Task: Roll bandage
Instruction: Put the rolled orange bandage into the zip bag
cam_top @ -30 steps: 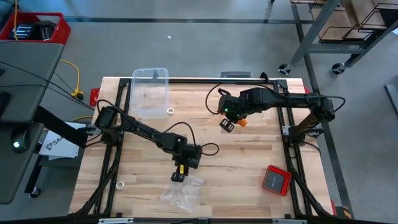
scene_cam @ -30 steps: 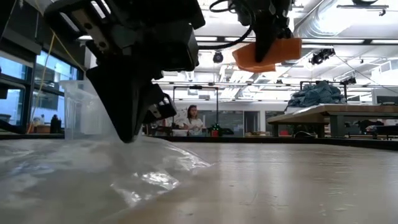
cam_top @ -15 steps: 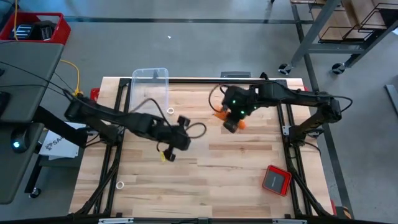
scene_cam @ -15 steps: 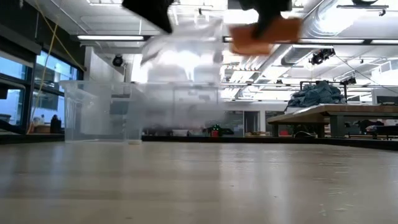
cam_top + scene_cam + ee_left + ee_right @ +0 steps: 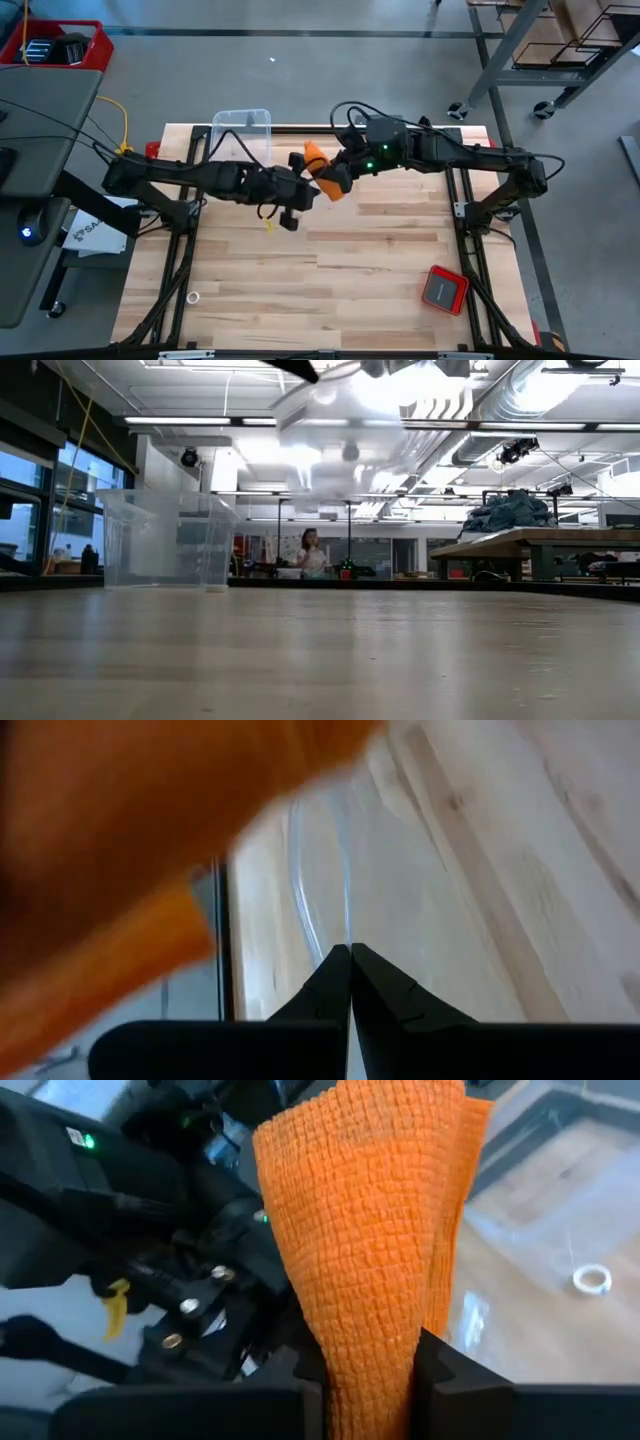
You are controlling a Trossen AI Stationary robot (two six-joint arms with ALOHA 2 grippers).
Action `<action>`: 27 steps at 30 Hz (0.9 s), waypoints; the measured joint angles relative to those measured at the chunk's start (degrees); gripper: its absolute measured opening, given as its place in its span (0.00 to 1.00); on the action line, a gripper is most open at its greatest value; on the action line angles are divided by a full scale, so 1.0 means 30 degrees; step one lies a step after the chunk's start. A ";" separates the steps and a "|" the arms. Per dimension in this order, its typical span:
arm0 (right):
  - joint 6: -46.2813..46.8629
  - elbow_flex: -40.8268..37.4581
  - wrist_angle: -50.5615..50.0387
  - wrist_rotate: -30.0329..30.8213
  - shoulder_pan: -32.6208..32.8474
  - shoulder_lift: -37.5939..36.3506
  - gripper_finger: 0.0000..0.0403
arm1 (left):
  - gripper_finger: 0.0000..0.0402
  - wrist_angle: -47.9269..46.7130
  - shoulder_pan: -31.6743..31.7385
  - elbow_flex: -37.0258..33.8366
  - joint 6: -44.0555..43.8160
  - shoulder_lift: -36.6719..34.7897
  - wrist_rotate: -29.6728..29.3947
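Observation:
The orange bandage [image 5: 317, 161] is a stubby flattened roll held over the table's far middle by my right gripper [image 5: 332, 180], which is shut on it. In the right wrist view the bandage [image 5: 365, 1210] sticks out past the fingers. Just left of it, my left gripper [image 5: 300, 194] is shut on a clear plastic bag [image 5: 340, 415]. The bag hangs high above the table. In the left wrist view the bandage [image 5: 110, 840] is a blurred orange mass close in front of my left gripper [image 5: 350, 960]. My left gripper pinches a thin edge of the clear bag [image 5: 346, 915] between its two shut fingertips, slanting down from the table's left. The bag is lifted clear of the table and hangs slack. My right gripper pinches the bandage's lower end [image 5: 368, 1365] between its two fingers [image 5: 440, 1370], coming nearly level from the table's right. The bandage is lifted clear and stands out past the fingertips.
A clear plastic bin [image 5: 243, 135] stands at the far left of the table, also in the low view [image 5: 165, 540]. A small white ring [image 5: 274, 178] lies near it and another [image 5: 193, 297] at the near left. A red square device [image 5: 443, 288] lies at the near right.
My left gripper has risen from the near middle of the table toward the far edge and the bandage, turning as it went, and has lifted the plastic bag clear of the table. My right gripper has gone left and up and tipped nearer level, carrying the bandage.

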 joint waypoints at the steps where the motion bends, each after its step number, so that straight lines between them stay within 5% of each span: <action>1: 0.0009 0.0000 0.0220 0.0164 0.0003 0.0000 0.11 | 0.00 0.0491 0.0014 0.0000 -0.0067 0.0000 0.0095; 11: -0.0676 0.0000 -0.0015 0.2232 -0.0048 -0.0007 0.11 | 0.00 0.2120 -0.0219 0.0000 -0.0099 -0.0415 0.0276; 27: -0.0836 0.0000 0.0449 0.2406 -0.0430 -0.0080 0.10 | 0.00 0.2593 -0.0321 0.0000 0.0305 -0.0444 0.0552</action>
